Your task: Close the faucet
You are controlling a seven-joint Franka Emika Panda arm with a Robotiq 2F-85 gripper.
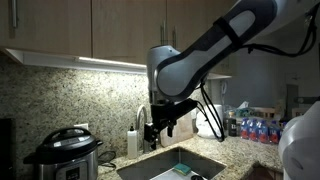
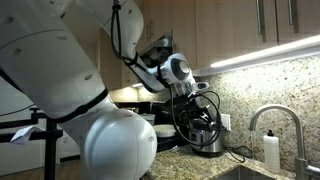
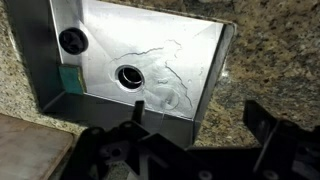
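Faucet [image 2: 276,108]: slim, silvery-grey metal with a smooth tubular body. It stands at the back edge of the sink [image 3: 170,35], just beside a small white pump soap bottle [image 2: 271,150]. Its long axis is upright. The stem rises straight, bends into a tall gooseneck arch, and the spout tip turns down toward the basin. Handle position cannot be determined.

Sink: rectangular stainless steel with a dull sheen and streaks on the floor. It has a round drain [image 3: 130,75] and a green sponge [image 3: 68,78] against one wall.

Desk [image 3: 270,50]: speckled brown-grey granite, polished, with a backsplash of the same stone.

Gripper [image 1: 157,128]: black, on a white rounded arm, and hanging over the sink near the faucet. In the wrist view the fingers [image 3: 265,125] stand spread wide apart with nothing held between them.

A round black-and-steel pressure cooker [image 1: 62,152] sits on the desk, well apart from the sink.
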